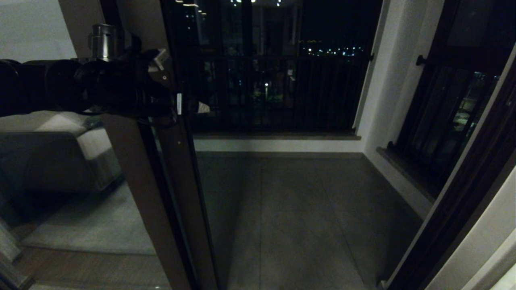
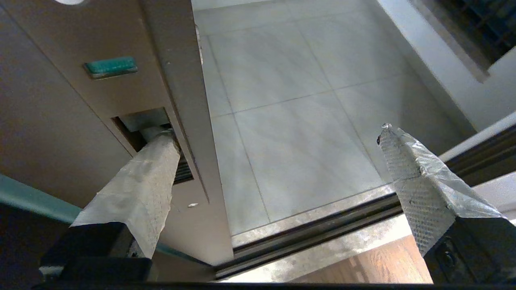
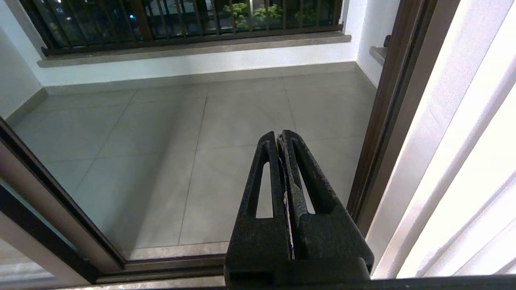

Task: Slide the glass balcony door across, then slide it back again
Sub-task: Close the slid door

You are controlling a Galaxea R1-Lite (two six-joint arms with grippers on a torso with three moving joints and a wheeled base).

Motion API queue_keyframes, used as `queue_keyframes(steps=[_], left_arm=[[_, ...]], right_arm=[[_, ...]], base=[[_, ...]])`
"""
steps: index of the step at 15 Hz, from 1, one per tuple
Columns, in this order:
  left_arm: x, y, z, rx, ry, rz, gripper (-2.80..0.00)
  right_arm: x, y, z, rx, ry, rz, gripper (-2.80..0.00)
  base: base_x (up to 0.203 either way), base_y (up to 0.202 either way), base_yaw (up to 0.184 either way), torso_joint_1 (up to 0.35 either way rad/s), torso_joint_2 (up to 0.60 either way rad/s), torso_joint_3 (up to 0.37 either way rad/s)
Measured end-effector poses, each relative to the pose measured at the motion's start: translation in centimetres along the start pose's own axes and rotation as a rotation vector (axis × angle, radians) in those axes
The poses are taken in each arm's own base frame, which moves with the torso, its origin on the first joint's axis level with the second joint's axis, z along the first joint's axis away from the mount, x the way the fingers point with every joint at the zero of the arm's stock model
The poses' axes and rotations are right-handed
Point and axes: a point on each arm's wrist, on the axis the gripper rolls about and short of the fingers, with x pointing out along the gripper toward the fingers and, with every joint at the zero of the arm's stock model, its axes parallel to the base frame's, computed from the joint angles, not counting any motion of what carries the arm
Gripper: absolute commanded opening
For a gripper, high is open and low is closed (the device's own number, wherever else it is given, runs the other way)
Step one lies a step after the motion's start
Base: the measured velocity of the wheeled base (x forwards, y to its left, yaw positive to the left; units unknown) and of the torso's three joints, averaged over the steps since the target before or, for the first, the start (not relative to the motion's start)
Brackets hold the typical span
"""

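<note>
The glass balcony door (image 1: 177,193) is standing at 9 o'clock in the head view, its dark upright running top to bottom, with the doorway at centre lying open onto the tiled balcony floor (image 1: 290,217). The left arm is reaching in from 9 o'clock and the left claw (image 2: 278,149) is sitting wide, one taped finger (image 2: 141,181) hooking into the recessed slot handle (image 2: 143,125), the other hanging free over the floor track (image 2: 318,229). Judging by this, the sliding step is in hand; next move calls for sideways pressure on the upright, keeping that finger seated. The right claw (image 3: 280,139) is sitting pressed closed, parked, pointing forward. Black-barred window (image 1: 274,88) at 12 o'clock, night outside.
</note>
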Motion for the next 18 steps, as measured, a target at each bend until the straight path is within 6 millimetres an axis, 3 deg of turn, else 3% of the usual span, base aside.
queue_keyframes(steps=[6,18], left_arm=[[0.2,-0.9,0.1,0.009,-0.005,-0.025,0.0],[0.8,-5.6,0.3,0.056,-0.006,-0.131,0.0]], right_arm=[[0.0,0.0,0.0,0.0,0.0,0.0,-2.8],[0.0,0.0,0.0,0.0,0.0,0.001,-2.8]], base=[[0.0,0.0,0.0,0.0,0.0,0.0],[0.0,0.0,0.0,0.0,0.0,0.0]])
